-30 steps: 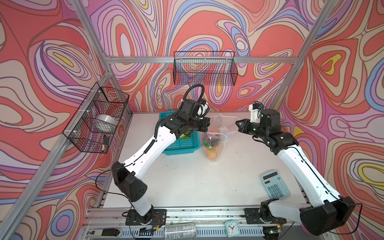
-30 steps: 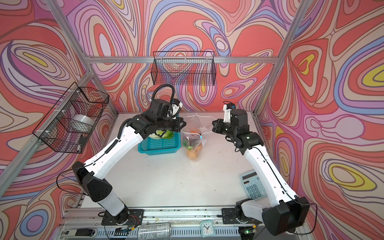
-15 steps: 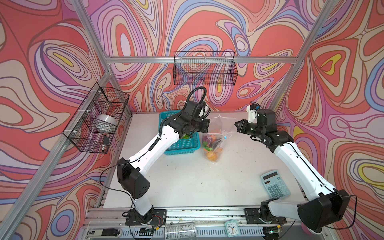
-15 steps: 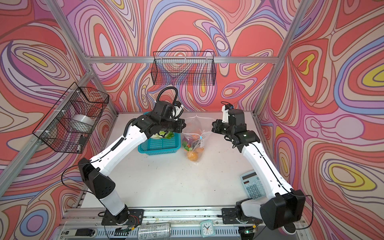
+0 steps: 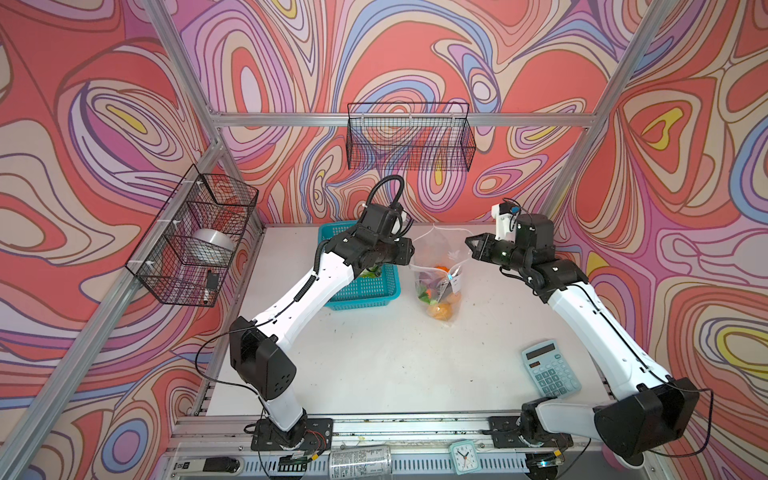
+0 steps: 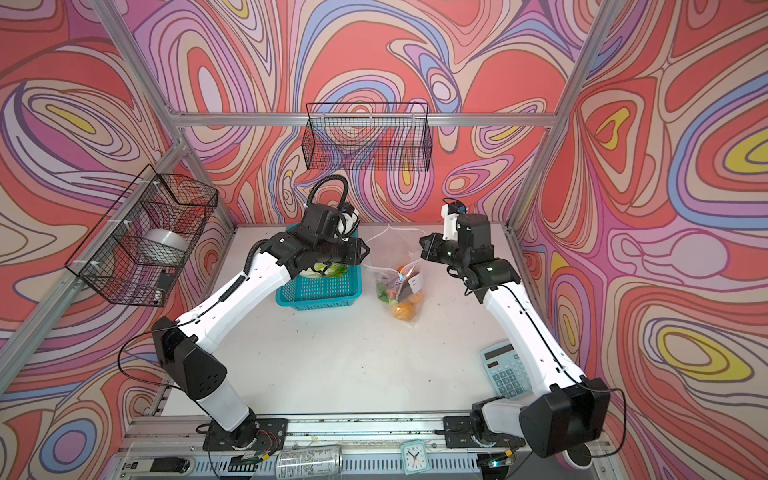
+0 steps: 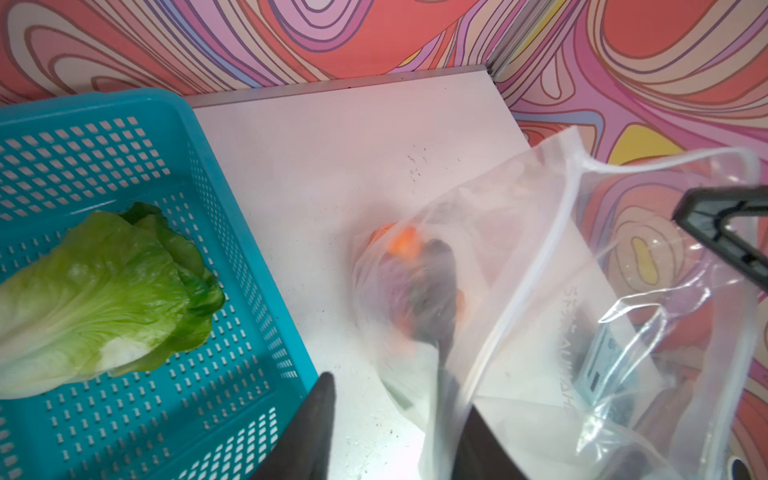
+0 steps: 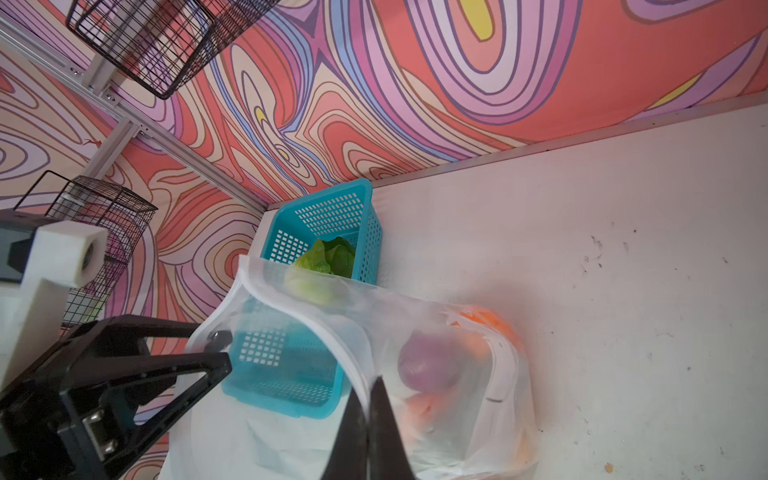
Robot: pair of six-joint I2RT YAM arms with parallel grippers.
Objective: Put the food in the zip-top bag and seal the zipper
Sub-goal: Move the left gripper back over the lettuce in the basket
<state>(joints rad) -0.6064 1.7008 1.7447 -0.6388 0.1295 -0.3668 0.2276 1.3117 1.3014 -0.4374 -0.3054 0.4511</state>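
Clear bag (image 5: 436, 257) rim pinched in right end effector (image 5: 468, 241).

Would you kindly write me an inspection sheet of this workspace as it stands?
Surface: white table, speckled with dark marks.
Job's things: zip-top bag upright, mouth open, holding a purple onion and orange pieces; romaine lettuce lies in the teal basket.
Clutter: calculator on the table; clock and can on the front rail.
Grippers: left gripper open beside the bag's mouth; right gripper shut on the bag's rim.
Cables: black hose loops above the left wrist, clear of the bag.
Surroundings: swirl-patterned walls; back wire basket; side wire basket holding a silver roll.
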